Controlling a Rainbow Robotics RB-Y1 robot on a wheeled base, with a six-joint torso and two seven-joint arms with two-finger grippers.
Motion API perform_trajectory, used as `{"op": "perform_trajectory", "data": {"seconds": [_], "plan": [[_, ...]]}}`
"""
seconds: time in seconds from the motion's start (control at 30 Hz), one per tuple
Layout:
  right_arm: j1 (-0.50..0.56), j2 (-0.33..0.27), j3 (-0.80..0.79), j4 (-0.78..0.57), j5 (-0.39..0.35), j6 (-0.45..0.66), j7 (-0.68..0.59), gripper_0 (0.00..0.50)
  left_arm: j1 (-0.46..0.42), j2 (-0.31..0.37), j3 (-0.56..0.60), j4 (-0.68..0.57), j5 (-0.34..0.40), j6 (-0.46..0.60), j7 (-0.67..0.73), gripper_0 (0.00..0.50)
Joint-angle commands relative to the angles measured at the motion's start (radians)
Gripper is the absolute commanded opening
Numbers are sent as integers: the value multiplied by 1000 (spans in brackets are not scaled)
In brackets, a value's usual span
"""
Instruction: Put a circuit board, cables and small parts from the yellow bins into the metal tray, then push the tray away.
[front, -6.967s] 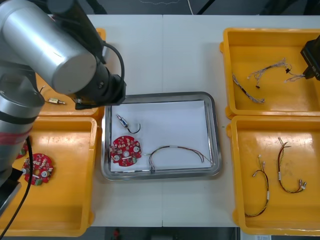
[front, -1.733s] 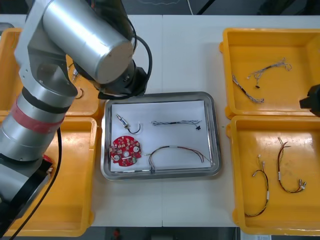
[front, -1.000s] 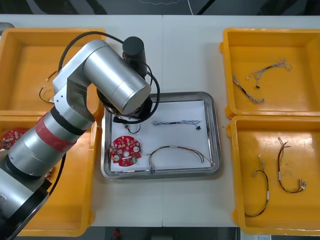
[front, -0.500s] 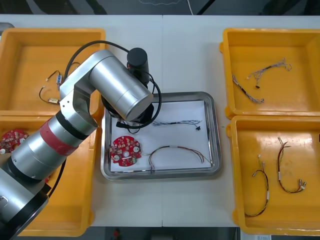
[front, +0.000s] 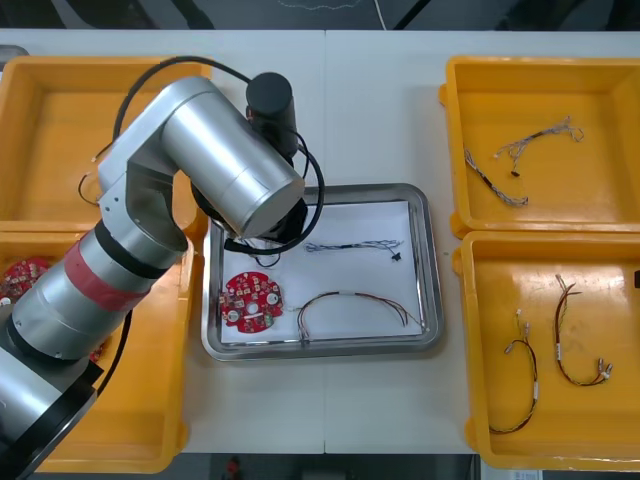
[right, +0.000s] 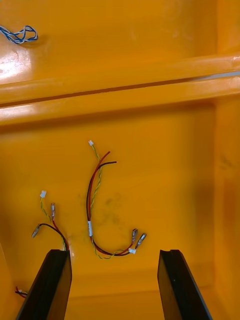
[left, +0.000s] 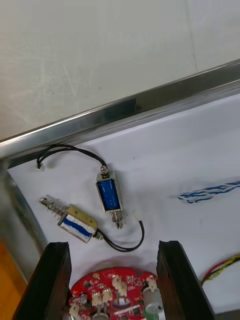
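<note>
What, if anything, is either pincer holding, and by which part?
Nothing. The left pincer stands open over the metal tray; the right pincer stands open over a yellow bin.

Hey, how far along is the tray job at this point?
Done: the metal tray holds a red circuit board, a blue and white cable, a red and yellow cable and two small metal parts. In hand: nothing; the left end effector hangs open over them, the right end effector open above a yellow bin. Left: pushing the tray away.

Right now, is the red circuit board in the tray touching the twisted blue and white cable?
Apart. The front view shows bare white tray floor between the circuit board and the cable.
</note>
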Motion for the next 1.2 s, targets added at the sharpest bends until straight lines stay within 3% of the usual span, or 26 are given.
{"op": "perform_trajectory", "data": {"seconds": [0.03,0.27,0.43,0.77,0.93,1.2], "plan": [[19,-36,13,-59,-19,2,0,500,9,51,145,-142,85,107,55,500],[19,-108,100,-176,-49,2,2,500,30,131,298,-290,204,112,35,500],[2,-141,172,-228,-121,2,3,500,88,209,390,-380,282,112,10,500],[-197,-165,413,-268,-233,2,39,500,245,358,606,-457,431,112,-111,500],[-317,-156,579,-266,-180,2,150,500,314,404,680,-458,447,112,-177,500],[-512,-71,858,-194,-50,2,312,500,476,455,795,-458,493,112,-272,500]]}}
